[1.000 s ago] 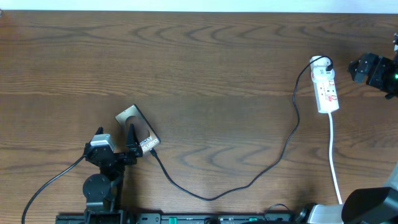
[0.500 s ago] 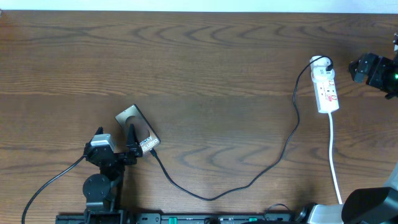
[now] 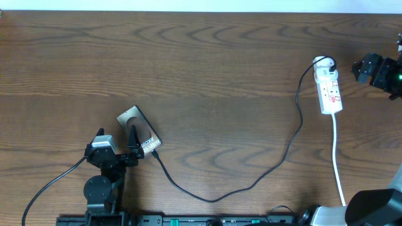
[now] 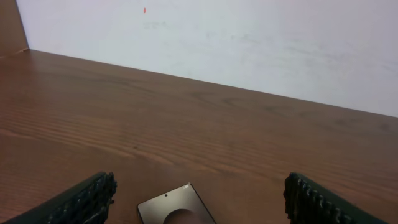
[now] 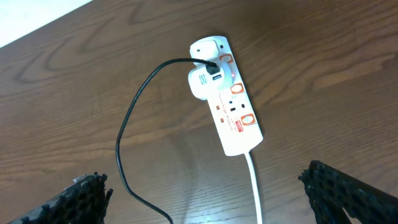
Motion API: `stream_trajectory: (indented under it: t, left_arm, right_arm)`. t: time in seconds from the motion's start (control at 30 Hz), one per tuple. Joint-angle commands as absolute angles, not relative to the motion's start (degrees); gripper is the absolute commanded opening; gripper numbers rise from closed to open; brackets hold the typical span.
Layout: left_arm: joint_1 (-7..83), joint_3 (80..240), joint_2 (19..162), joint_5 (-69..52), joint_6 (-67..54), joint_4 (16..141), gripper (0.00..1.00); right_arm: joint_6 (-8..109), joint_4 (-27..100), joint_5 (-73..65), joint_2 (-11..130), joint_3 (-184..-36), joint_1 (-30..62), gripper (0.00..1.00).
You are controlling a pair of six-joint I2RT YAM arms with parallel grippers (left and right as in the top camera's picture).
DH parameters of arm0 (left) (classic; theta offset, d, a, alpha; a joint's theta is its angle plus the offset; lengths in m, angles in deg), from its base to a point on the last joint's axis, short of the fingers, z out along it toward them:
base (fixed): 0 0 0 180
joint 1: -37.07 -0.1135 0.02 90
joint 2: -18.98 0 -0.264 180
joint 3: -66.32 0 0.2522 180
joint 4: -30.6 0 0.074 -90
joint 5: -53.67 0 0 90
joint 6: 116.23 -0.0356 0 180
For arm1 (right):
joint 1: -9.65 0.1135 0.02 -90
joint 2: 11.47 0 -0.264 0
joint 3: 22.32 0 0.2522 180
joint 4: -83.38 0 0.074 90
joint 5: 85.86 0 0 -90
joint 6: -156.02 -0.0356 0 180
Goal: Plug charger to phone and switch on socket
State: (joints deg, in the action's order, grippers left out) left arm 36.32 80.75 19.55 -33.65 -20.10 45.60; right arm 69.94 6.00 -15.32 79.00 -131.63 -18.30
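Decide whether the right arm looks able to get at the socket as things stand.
Probably yes. The right gripper hangs open beside the socket with nothing between them; the charger cable runs off the socket's other side.

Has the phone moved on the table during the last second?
No. The phone lies at the same spot and angle against the wood grain of the table, seen from overhead.
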Motion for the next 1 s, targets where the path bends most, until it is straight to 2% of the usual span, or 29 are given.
stream_trajectory:
  t: [0.0, 0.43, 0.63, 0.97]
  left_arm:
    - [36.0, 80.3, 19.2, -34.9, -20.7, 48.4, 0.88]
    - [36.0, 80.3, 19.2, -34.9, -20.6, 48.4, 0.88]
    - [36.0, 80.3, 19.2, -34.9, -20.6, 48.4, 0.88]
    - [36.0, 80.3, 19.2, -34.9, -20.6, 48.4, 0.88]
  right_arm:
    - [69.5, 5.9, -15.3, 78.5, -132.0, -18.1, 0.99]
    - [69.9, 8.5, -13.6, 78.2, -131.5, -17.4, 0.99]
    - [69.9, 23.3, -13.7, 73.1, -122.6, -11.0, 0.99]
    - [69.9, 53.5, -13.7, 56.6, -92.1, 1.1, 0.99]
